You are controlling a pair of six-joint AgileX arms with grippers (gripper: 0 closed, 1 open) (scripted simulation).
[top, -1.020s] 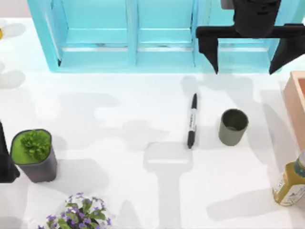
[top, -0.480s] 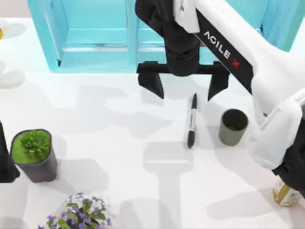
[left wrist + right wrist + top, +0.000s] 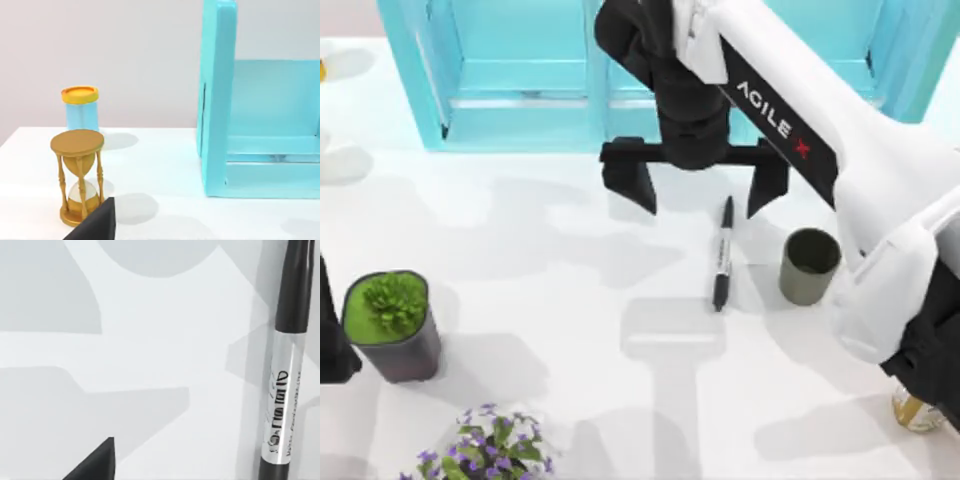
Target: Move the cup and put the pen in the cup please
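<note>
Right of centre in the top view, the pen (image 3: 723,253) lies flat on the white table (image 3: 570,330), a slim black marker with a pale label band at its middle, running nearly straight up and down the frame. The right wrist view shows the same pen (image 3: 285,380) along its right edge, label lettering readable, resting on bare tabletop crossed by grey shadows.

Just right of the pen, apart from it: the cup (image 3: 809,265), olive-grey, upright, dark inside, no handle.

Above the pen's upper end: the right gripper (image 3: 698,190), black, fingers spread wide and holding nothing; one finger stands left of the pen, the other just right of its tip. The white AgileX arm runs from it down to the lower right of the frame.

Upper part of the top view: a turquoise shelf unit (image 3: 530,90), seen also in the left wrist view (image 3: 220,100).

Left edge, lower half: the left arm, parked beside a dark grey pot with a green plant (image 3: 392,325). Whether its claw is released or clenched I cannot tell.

Bottom edge: purple flowers (image 3: 485,450). Lower right corner: a yellow bottle (image 3: 918,410), partly hidden by the arm.

Left wrist view: a gold hourglass (image 3: 77,177) and, behind it, a blue jar with a yellow lid (image 3: 81,107).
</note>
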